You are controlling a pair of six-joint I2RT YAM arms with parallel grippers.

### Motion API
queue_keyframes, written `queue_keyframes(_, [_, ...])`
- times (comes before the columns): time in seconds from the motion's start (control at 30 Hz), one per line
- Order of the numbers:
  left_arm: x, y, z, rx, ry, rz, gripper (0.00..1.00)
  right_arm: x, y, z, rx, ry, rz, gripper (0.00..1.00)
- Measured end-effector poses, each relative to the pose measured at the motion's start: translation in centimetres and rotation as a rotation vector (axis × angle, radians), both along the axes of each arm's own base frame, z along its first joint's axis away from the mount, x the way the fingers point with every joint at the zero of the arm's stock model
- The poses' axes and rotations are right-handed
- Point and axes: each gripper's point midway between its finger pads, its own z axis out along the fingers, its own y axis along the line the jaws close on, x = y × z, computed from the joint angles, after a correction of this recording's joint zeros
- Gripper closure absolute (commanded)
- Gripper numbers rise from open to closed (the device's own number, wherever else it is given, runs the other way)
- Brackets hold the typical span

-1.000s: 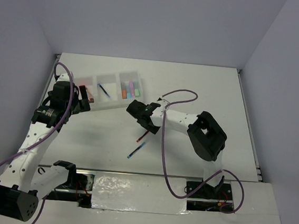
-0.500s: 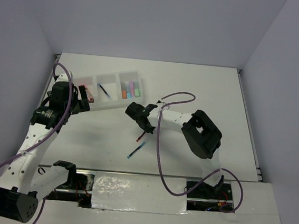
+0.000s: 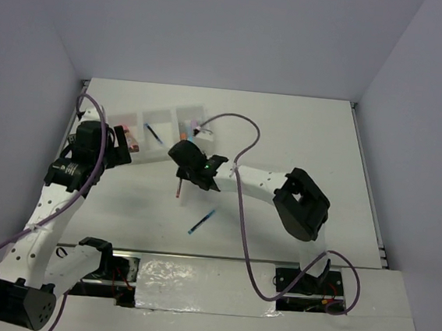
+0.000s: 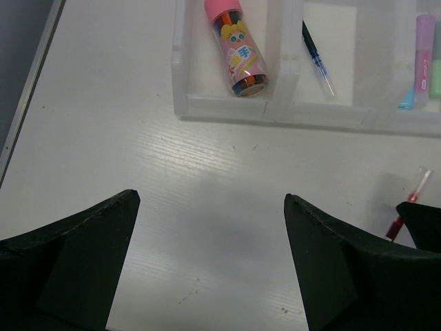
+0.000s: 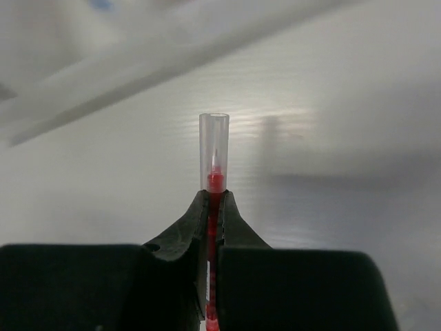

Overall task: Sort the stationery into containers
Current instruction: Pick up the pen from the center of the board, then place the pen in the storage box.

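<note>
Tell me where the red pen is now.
Top view: the red pen is clamped in the right end effector, left of centre, between the tray and the loose blue pen.

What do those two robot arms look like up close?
The left arm and right arm have white links, chunky black joints and a loose purple cable each. Both end in black wedge-shaped fingers. A green light glows on the right wrist.

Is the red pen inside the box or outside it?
Outside. The right tool is pinched shut on the red pen, which shows over bare table, in front of the tray wall, not in a compartment.
</note>
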Motion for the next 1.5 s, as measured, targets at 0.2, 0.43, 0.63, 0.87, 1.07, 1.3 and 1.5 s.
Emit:
queue_keyframes(0.2, [-0.5,1.0,1.0,0.024,-0.040,0.045,0.01,3.9,12.8,11.7,0.018,-0.339,0.469,1.00])
queue_keyframes(0.43, [-1.0,1.4,2.0,0.030,-0.077,0.062,0.01,9.2,14.5,14.3,-0.197,-0.578,0.686,1.00])
queue_keyframes(0.63, [-1.0,1.1,1.9,0.022,-0.074,0.049,0.01,13.0,11.7,12.6,-0.310,-0.611,0.767,1.00])
queue_keyframes(0.87, [-0.6,0.4,1.3,0.002,-0.055,0.018,0.01,15.1,12.4,12.7,-0.314,-0.681,0.799,0.96])
queue_keyframes(1.07, [-0.5,0.1,1.2,-0.008,-0.051,0.002,0.01,15.0,13.6,11.0,-0.303,-0.686,0.811,0.96])
queue_keyframes(1.3, [-0.4,-0.3,1.2,-0.019,-0.051,-0.016,0.01,16.1,14.4,11.7,-0.281,-0.740,0.770,0.50])
queue_keyframes(1.5, [-0.3,-0.6,1.2,-0.027,-0.054,-0.029,0.01,16.3,14.7,11.5,-0.265,-0.741,0.765,0.00])
